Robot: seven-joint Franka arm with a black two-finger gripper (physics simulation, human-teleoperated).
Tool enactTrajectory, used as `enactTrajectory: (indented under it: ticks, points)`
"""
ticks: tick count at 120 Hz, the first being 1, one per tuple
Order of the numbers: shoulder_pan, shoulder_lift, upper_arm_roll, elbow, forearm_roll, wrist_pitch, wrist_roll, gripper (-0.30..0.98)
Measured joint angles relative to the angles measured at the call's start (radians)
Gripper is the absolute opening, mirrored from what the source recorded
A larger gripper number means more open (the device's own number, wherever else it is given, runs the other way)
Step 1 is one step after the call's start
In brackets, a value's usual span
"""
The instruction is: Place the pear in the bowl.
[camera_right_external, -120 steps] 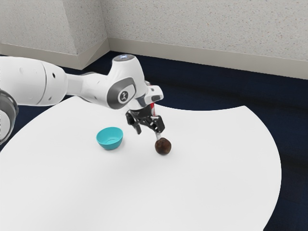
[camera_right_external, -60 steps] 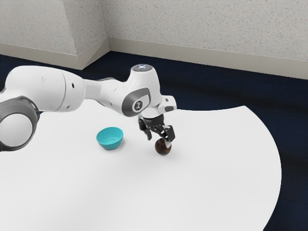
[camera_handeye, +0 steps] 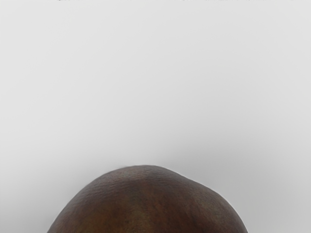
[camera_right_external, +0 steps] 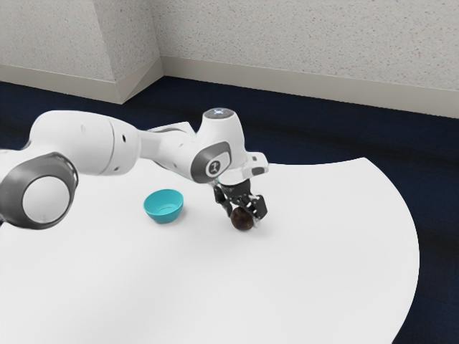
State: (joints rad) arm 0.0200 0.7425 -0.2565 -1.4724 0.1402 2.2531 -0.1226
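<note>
1. Pear (camera_right_external: 241,221) is resting on the table (camera_right_external: 301,269), outside the bowl (camera_right_external: 163,216), and you are facing the grasp as your step in hand, by my judgement.
2. Your end effector (camera_right_external: 243,218) is standing open, its fingers (camera_right_external: 260,208) straddling the pear from either side; whether either one is touching the skin, you cannot tell.
3. That straddle is probably serving to centre the pear, so that closing would be pressing evenly on both sides rather than rolling it away.
4. Upright and toward the exterior view's left, the bowl is waiting apart from the pear, its mouth facing up, which is leaving you a simple drop from above.
5. Your arm (camera_right_external: 82,142) is coming in from the exterior view's left, reaching beyond the bowl and bending at the wrist, so the end effector is pointing down, low over the table.
6. In the wrist view, the pear is looming close beneath you, its rounded top showing, so you are probably having little need to go deeper.
7. Being round, it may be slipping if you are pinching too high; you are needing a firm close, then a lift above the bowl's rim.
</note>
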Motion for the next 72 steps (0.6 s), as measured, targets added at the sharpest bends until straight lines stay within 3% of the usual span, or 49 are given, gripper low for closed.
enactTrajectory:
  ticks: [72]
  points:
    - [0.0, -0.023, 0.007, 0.007, 0.0, 0.0, -0.006, 0.41]
